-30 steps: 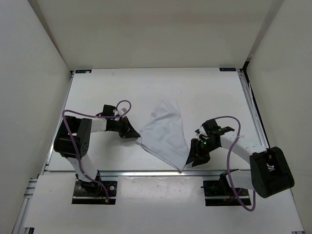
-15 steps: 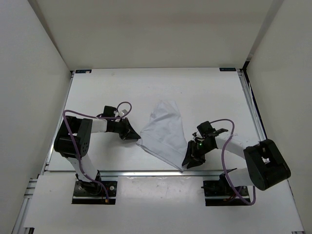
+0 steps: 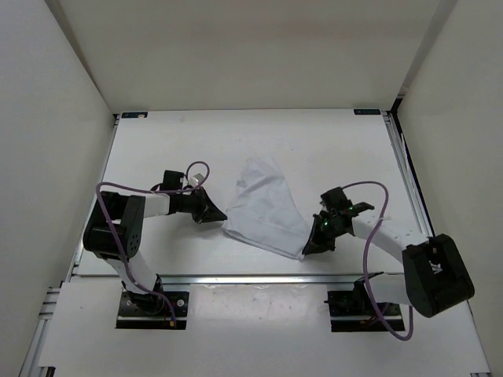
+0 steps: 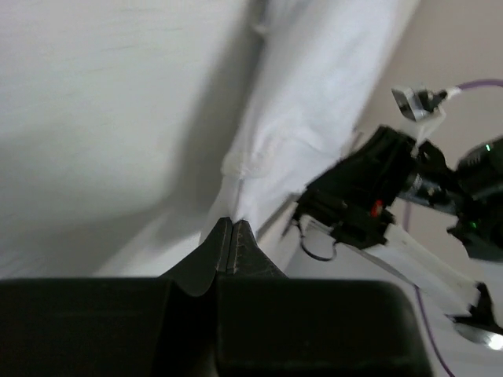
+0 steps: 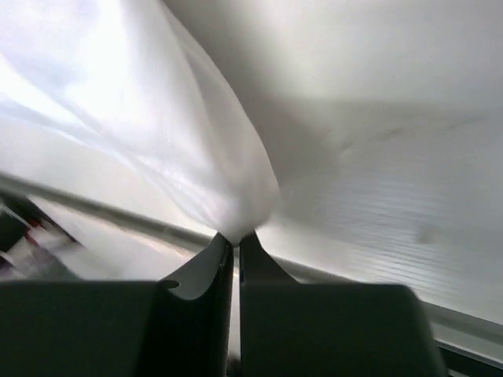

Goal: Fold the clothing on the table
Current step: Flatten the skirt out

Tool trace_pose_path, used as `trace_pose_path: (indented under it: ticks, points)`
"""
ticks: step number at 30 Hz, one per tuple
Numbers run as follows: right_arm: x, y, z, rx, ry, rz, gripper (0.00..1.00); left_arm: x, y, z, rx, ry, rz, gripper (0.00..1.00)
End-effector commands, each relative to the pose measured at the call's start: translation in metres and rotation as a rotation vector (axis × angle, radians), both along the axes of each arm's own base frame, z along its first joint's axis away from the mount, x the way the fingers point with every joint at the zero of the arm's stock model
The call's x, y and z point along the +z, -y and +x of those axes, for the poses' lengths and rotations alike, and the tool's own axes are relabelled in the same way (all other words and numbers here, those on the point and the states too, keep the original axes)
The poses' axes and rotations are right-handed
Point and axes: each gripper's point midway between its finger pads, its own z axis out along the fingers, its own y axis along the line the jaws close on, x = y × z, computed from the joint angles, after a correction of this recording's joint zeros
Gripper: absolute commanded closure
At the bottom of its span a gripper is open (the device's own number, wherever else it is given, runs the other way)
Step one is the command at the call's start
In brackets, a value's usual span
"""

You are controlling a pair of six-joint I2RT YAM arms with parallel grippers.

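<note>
White garment (image 3: 263,208) spread over the tabletop (image 3: 338,149), left pincer (image 3: 214,214) and right pincer (image 3: 306,247) each clamped on a corner; pulling apart could slip these thin pinches loose

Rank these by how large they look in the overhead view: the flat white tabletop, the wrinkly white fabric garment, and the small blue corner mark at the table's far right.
Largest to smallest:
1. Flat white tabletop
2. Wrinkly white fabric garment
3. Small blue corner mark
No two look close in size.

On table (image 3: 330,149) near front edge: clothing (image 3: 263,208), between left claw (image 3: 222,215) and right claw (image 3: 306,249)
</note>
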Motion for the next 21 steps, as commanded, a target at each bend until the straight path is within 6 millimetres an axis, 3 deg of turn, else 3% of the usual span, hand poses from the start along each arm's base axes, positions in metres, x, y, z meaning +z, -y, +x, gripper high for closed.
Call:
trace_pose_path:
  ticks: [1, 3, 4, 6, 8, 11, 13, 15, 17, 19, 21]
  points:
    - [0.034, 0.037, 0.074, -0.128, 0.237, -0.105, 1.0, 0.07, 0.016, 0.022, -0.04, 0.177, -0.206, 1.0]
    - [0.056, 0.052, 0.107, -0.134, 0.321, -0.131, 1.0, 0.113, 0.022, 0.044, -0.04, 0.271, -0.305, 1.0]
    - [0.058, 0.06, 0.114, -0.152, 0.322, -0.138, 1.0, 0.127, 0.019, 0.051, -0.032, 0.292, -0.343, 1.0]
    - [0.066, 0.067, 0.133, -0.154, 0.361, -0.148, 1.0, 0.14, 0.019, 0.059, -0.05, 0.316, -0.367, 1.0]
    - [0.062, 0.069, 0.138, -0.133, 0.351, -0.16, 1.0, 0.126, 0.019, 0.056, -0.056, 0.276, -0.365, 1.0]
    - [0.054, 0.059, 0.132, -0.078, 0.331, -0.174, 1.0, 0.1, 0.025, 0.026, -0.087, 0.205, -0.354, 1.0]
    - [0.06, 0.048, 0.128, -0.04, 0.369, -0.167, 1.0, 0.081, 0.025, 0.009, -0.092, 0.176, -0.328, 1.0]
    - [0.074, 0.042, 0.134, -0.019, 0.414, -0.158, 1.0, 0.079, 0.026, 0.001, -0.102, 0.18, -0.318, 1.0]
    - [0.095, 0.033, 0.146, 0.016, 0.492, -0.149, 1.0, 0.091, 0.029, 0.011, -0.108, 0.221, -0.318, 1.0]
    - [0.137, 0.028, 0.175, 0.05, 0.639, -0.158, 1.0, 0.13, 0.03, 0.044, -0.099, 0.347, -0.331, 1.0]
    - [0.168, 0.024, 0.199, 0.066, 0.719, -0.165, 1.0, 0.165, 0.021, 0.081, -0.035, 0.429, -0.331, 1.0]
